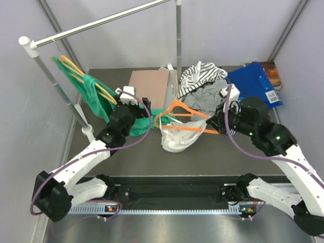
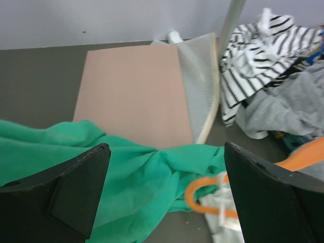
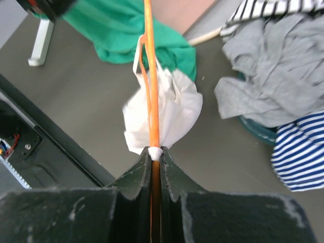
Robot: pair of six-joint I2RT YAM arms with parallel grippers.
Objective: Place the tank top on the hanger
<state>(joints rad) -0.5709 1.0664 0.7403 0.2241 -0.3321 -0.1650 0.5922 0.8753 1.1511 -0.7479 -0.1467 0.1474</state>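
Observation:
The bright orange hanger (image 1: 183, 117) is held above the table's middle, its hook toward the back. The white tank top (image 1: 177, 137) hangs bunched from it. My right gripper (image 1: 216, 124) is shut on the hanger's right end, with a bit of white strap pinched in too. In the right wrist view the hanger (image 3: 151, 76) runs straight out from the shut jaws and the tank top (image 3: 164, 114) droops below. My left gripper (image 1: 143, 107) is open and empty, just left of the hanger. The left wrist view shows the hanger's left end and white fabric (image 2: 223, 228) by its right finger.
A green garment (image 1: 93, 93) hangs on a paler hanger (image 1: 76, 68) from the rail (image 1: 101, 23) and trails onto the table (image 2: 126, 182). A tan board (image 1: 149, 86), striped shirt (image 1: 202, 75), grey garment (image 1: 205, 96) and blue box (image 1: 255, 81) lie behind.

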